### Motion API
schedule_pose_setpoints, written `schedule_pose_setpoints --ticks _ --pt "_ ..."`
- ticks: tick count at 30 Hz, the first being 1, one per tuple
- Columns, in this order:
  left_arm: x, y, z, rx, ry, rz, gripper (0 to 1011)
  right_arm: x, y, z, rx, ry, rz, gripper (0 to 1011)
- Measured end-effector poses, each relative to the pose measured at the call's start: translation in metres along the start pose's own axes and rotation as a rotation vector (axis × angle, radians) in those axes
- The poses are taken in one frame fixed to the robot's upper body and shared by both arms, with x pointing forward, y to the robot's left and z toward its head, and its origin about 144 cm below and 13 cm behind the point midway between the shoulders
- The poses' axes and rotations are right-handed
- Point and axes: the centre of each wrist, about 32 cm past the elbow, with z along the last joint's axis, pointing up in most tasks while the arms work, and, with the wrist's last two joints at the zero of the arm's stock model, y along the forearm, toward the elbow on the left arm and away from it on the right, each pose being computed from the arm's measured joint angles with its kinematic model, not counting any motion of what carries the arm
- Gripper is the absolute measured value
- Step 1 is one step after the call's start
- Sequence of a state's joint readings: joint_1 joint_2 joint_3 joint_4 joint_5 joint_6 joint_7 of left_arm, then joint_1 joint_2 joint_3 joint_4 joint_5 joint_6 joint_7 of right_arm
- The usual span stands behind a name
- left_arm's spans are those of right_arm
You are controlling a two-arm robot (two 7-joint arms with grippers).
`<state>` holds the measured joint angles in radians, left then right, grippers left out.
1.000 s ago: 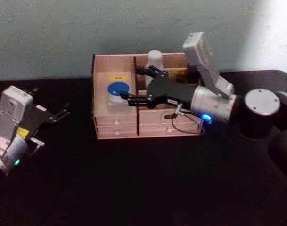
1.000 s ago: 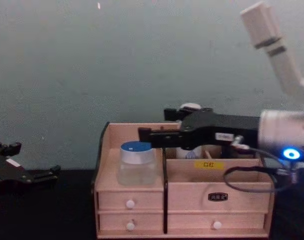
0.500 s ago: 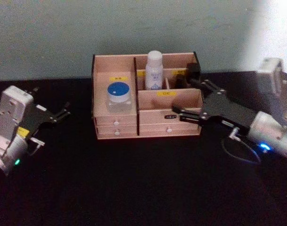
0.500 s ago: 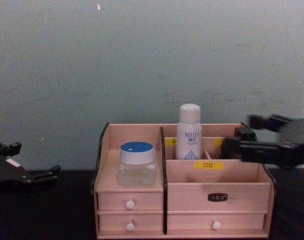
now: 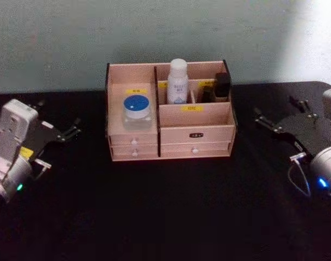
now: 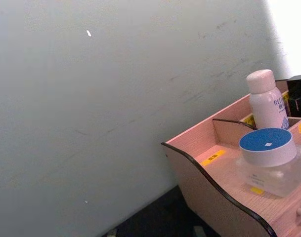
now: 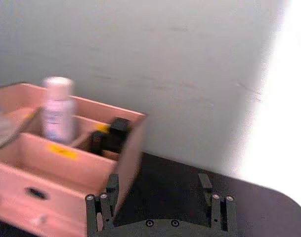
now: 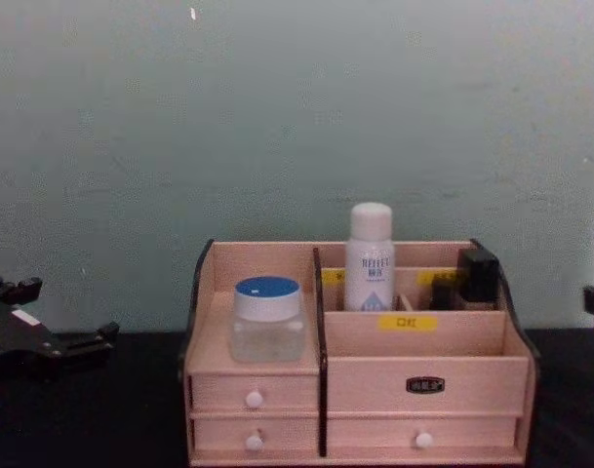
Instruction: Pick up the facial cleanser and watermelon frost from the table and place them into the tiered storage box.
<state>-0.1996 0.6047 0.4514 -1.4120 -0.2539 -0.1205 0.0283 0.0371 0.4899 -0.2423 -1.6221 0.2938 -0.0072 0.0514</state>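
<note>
The tiered storage box (image 5: 170, 133) stands at the back centre of the black table. A clear jar with a blue lid (image 5: 137, 111) sits in its left compartment, and a white bottle (image 5: 178, 81) stands upright in a back compartment. I cannot tell which of the two is the facial cleanser and which the watermelon frost. My right gripper (image 5: 282, 111) hangs open to the right of the box, holding nothing; the right wrist view shows its gap (image 7: 157, 185) empty. My left gripper (image 5: 59, 117) rests open at the far left.
A small dark object (image 5: 222, 84) stands in the box's back right compartment. The grey-green wall rises right behind the box. The black table (image 5: 170, 206) stretches in front of the box and between both arms.
My right gripper has pulled back from above the box to the right side of the table, leaving the white bottle upright in the back compartment. The left arm has not moved.
</note>
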Motion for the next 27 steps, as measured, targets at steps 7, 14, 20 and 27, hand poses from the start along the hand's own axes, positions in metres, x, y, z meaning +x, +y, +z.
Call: schedule_pose_setpoints --ticks 7,14,20,27 --pt "0.0 0.0 0.0 0.0 0.0 0.0 1001 -0.016 0.01 -0.011 -0.059 0.052 -0.175 1002" --pt "0.0 0.0 0.0 0.0 0.0 0.0 1001 -0.023 0.025 -0.028 -0.136 0.094 -0.24 1002" --pt "0.0 0.0 0.0 0.0 0.0 0.0 1001 -0.023 0.032 -0.035 -0.176 0.114 -0.227 1002" --pt "0.0 0.0 0.0 0.0 0.0 0.0 1001 -0.024 0.032 -0.035 -0.174 0.114 -0.232 1002"
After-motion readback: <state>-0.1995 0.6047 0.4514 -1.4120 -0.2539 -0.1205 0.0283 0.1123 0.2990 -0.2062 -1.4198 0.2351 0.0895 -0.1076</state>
